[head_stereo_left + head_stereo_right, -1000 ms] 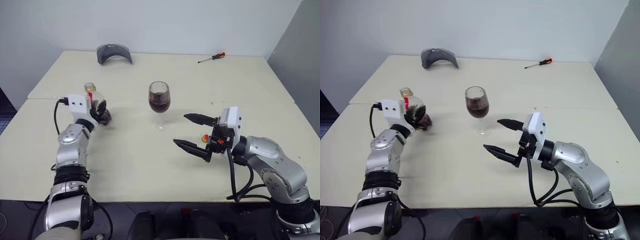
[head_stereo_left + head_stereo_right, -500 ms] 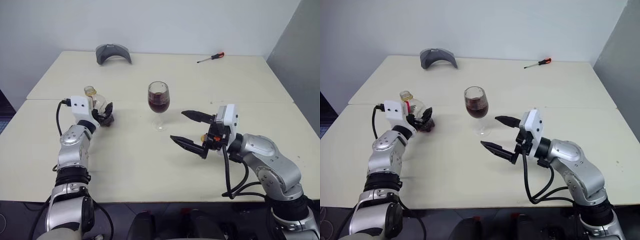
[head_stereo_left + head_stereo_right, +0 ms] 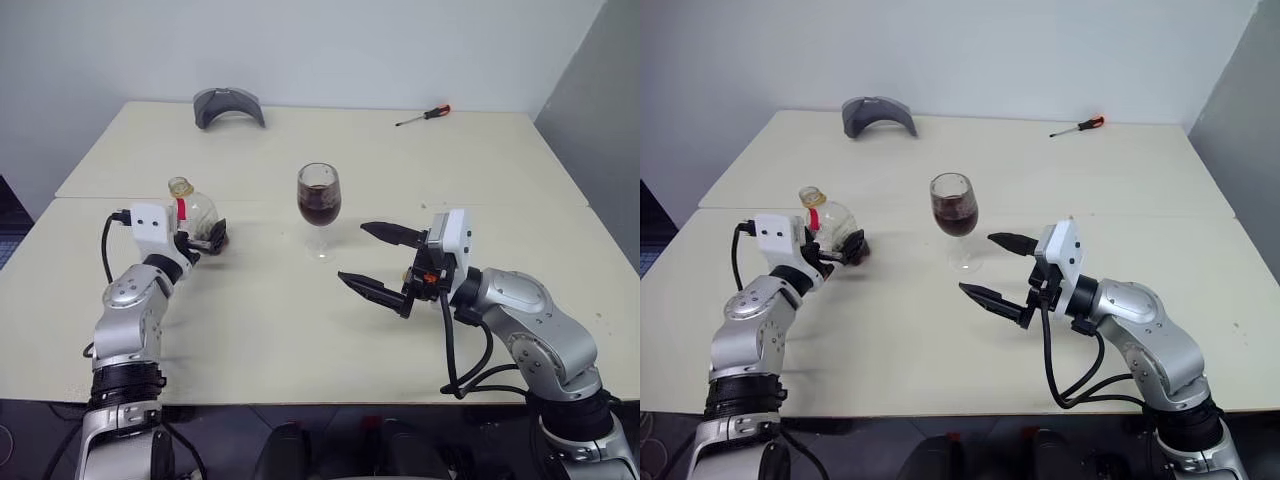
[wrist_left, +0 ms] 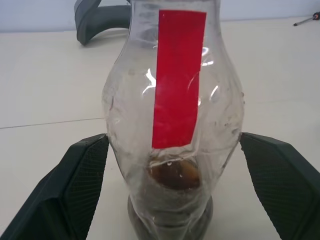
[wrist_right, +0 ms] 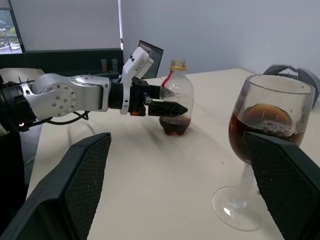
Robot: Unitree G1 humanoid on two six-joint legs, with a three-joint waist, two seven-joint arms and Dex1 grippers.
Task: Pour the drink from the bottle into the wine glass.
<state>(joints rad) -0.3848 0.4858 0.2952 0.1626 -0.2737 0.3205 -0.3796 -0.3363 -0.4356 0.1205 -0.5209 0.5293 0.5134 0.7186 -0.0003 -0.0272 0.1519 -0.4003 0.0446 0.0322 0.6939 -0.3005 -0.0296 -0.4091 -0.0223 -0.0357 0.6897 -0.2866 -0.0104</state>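
1. On the table's left, the bottle [image 3: 194,211] stands upright between the wide-spread fingers of the left gripper [image 3: 210,238], unheld.
2. At centre, the wine glass [image 3: 319,207] holds the drink [image 3: 319,207]; the right gripper [image 3: 378,262] gapes nearby, so a careless swing could topple it.

A red strip is running down the clear bottle [image 4: 175,130] between black cross-hatched jaws; dark reddish-brown drink [image 5: 257,125] is colouring the wine glass [image 3: 319,205].
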